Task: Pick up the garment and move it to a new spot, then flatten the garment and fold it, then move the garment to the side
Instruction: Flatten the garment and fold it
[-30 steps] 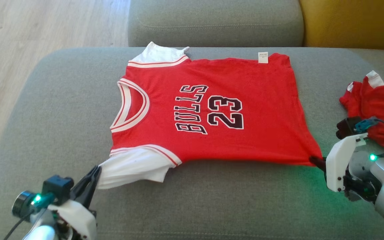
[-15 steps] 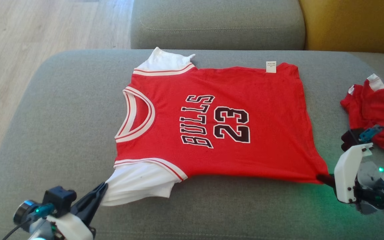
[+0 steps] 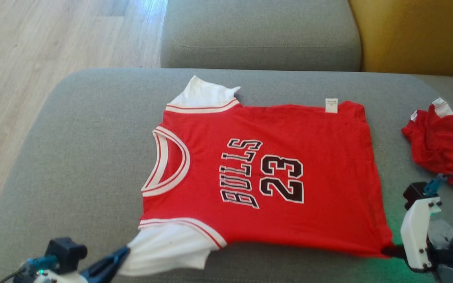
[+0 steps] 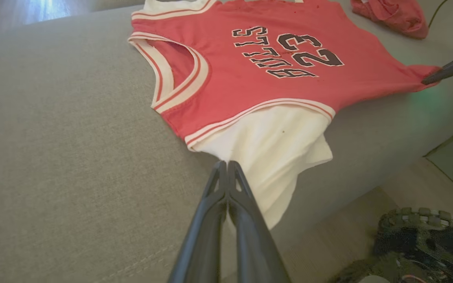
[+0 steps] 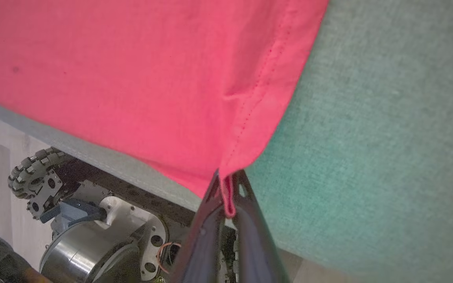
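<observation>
1. Head view: the jersey lies face up on the sofa cushion, drawn nearer the front edge than a second ago; the camera has tipped too. The left pincer grips the white sleeve, and the right pincer grips the hem corner. A second red garment lies well apart.
2. Left wrist view: the fingers are pressed together on the sleeve's edge.
3. Right wrist view: the fingers pinch the red corner. The pull looks like flattening; folding is not yet begun.
</observation>
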You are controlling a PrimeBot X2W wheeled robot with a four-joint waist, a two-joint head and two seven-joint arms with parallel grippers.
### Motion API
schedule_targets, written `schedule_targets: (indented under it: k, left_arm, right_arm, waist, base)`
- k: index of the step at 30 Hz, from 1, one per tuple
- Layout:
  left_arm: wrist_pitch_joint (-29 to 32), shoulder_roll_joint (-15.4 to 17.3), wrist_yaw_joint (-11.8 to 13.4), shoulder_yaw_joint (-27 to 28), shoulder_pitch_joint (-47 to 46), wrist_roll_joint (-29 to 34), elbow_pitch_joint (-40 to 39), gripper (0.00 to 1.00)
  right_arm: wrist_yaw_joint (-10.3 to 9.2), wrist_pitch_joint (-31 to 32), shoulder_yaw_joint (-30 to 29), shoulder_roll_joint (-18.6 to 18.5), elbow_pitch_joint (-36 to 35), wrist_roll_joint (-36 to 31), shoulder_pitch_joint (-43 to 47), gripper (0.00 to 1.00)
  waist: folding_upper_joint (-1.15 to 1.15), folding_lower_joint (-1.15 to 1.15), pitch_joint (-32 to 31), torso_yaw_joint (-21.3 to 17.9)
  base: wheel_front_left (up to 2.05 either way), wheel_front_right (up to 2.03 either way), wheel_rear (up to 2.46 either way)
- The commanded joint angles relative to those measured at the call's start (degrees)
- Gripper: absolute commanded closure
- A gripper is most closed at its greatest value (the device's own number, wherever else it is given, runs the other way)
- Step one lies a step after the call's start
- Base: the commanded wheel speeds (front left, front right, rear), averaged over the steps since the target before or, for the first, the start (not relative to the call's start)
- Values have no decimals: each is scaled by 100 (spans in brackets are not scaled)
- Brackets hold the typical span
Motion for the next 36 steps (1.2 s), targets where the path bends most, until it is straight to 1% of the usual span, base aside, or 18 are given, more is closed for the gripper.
schedule_targets:
  k: [1, 4, 7, 11, 14, 18, 20, 25, 32, 36]
  left_arm:
    - [55, 334, 8, 168, -216, -172, -253, 100]
    - [196, 547, 8, 6, -179, -381, -462, 100]
    - [215, 673, 8, -10, -176, -501, -542, 100]
    - [194, 769, 8, 19, -276, -504, -618, 100]
    - [147, 781, 115, 94, -432, -386, -614, 100]
    - [71, 684, 166, 172, -713, -323, -644, 100]
    - [51, 650, 262, 246, -825, -306, -605, 100]
    - [79, 545, 342, 194, -1143, -74, -530, 100]
    - [237, 367, 295, 41, -1749, 207, -297, 100]
    - [292, 166, 238, -47, -2148, 276, -49, 100]
  right_arm:
    - [-4, 105, -9, -317, -108, 56, 70, 100]
    - [-4, 291, 39, -409, -289, 92, 127, 100]
    - [-4, 345, 60, -478, -491, 52, 122, 100]
    - [-4, 268, -61, -475, -559, 29, 55, 100]
    - [-4, 180, -155, -420, -507, -47, -30, 100]
    - [-4, 75, -285, -275, -369, -195, -212, 100]
    - [-4, 4, -333, -218, -281, -320, -336, 100]
    - [-4, -139, -427, -21, -117, -552, -628, 100]
    - [-4, -304, -482, 119, 22, -846, -1017, 100]
    - [-4, -524, -514, 221, 157, -1030, -1239, 100]
  waist:
    - [0, 0, -22, 4]
    - [0, 0, -48, -7]
    - [0, 0, -33, -33]
    - [0, 0, 12, -63]
    - [0, 0, 47, -75]
    - [0, 0, 101, -102]
    - [0, 0, 143, -133]
    - [0, 0, 273, -189]
    - [0, 0, 555, -232]
    - [0, 0, 698, -252]
  base:
    - [0, 0, 0]
    - [0, 0, 0]
    - [0, 0, 0]
    - [0, 0, 0]
    - [0, 0, 0]
    - [0, 0, 0]
    - [0, 0, 0]
    - [0, 0, 0]
    - [0, 0, 0]
    - [0, 0, 0]
